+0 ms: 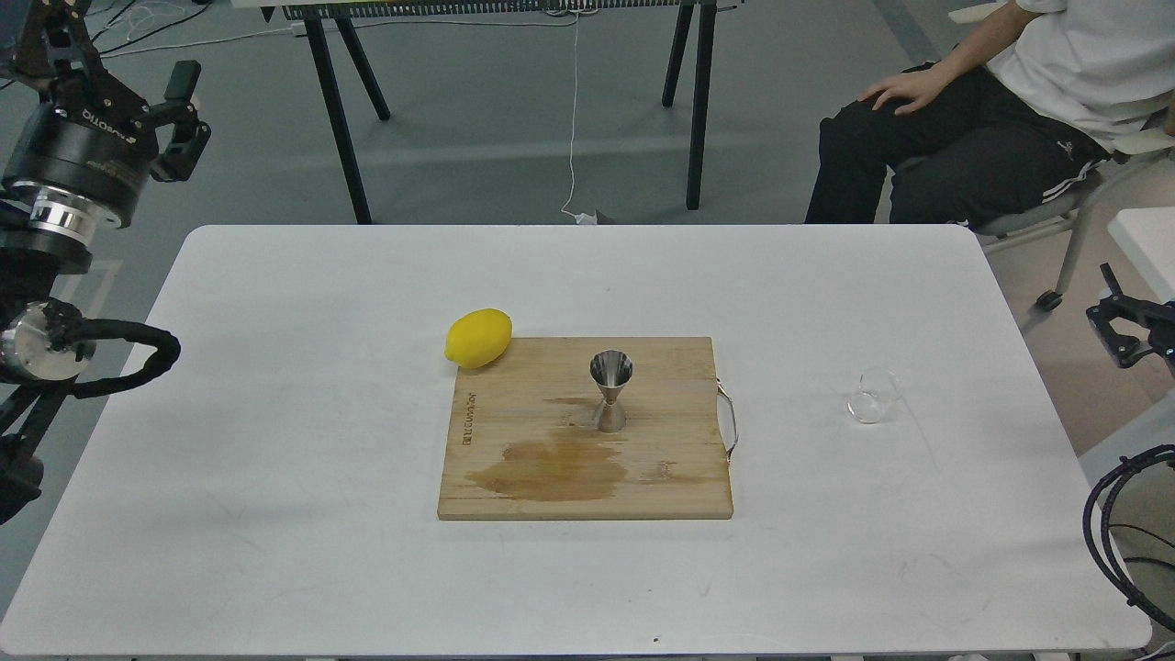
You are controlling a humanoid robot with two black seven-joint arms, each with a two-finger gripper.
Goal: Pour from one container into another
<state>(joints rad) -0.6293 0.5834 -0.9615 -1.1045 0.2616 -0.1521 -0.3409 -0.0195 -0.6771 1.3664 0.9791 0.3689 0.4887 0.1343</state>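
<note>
White surface (275,514), near edge bare; at centre, a wooden cutting board (679,487) bearing a dark wet stain (551,470). The steel jigger (610,390) stands upright on the board; a lemon (478,338) rests at the board's far left corner. The clear glass cup (873,396) sits on the surface, well right of the board. Left gripper (179,119) raised off the surface's left, fingers apart, empty; right gripper (1124,326) at right edge, opening indiscernible

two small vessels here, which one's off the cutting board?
The clear glass cup, standing on the bare white table right of the board. The steel jigger stands upright on the wooden cutting board.
</note>
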